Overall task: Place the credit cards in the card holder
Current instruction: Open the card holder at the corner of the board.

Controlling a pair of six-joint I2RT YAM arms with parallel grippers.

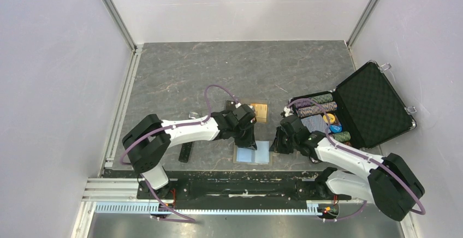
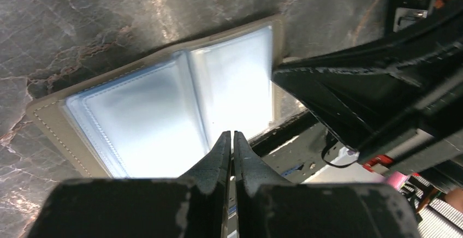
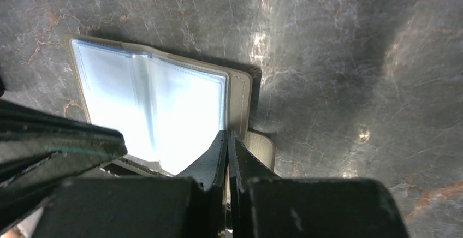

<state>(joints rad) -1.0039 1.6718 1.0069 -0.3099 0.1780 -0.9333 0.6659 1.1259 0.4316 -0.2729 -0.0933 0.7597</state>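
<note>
My left gripper (image 2: pixel 232 137) has its jaws drawn in to a thin slit. Its tips sit right at the edge of the open card holder (image 2: pixel 147 118), against the clear plastic leaves. I cannot tell from the left wrist view whether a leaf is pinched between them or they only touch it. My right gripper (image 3: pixel 228 137) is fully closed and holds nothing that I can see. Its tips are at the right edge of the holder, just beside the small tab (image 3: pixel 261 148); I would guess it is there to pin the holder, but the pictures do not show contact. The holder lies spread flat on the table (image 1: pixel 218 69) by the two grippers, pale blue inside up. Its sleeves are washed out by glare, and no card shows in any of them. Just beyond my left gripper, one orange-gold card (image 1: pixel 257 112) lies flat on the table, apart from the holder. I cannot find the other cards in the overhead view. They may be hidden under the arms. To the right the chip case (image 1: pixel 377 101) stands open with its poker chips (image 1: pixel 319 102) inside. My judgement is that the holder is opened and ready, no card is loaded yet, and every insertion is left to do.
</note>
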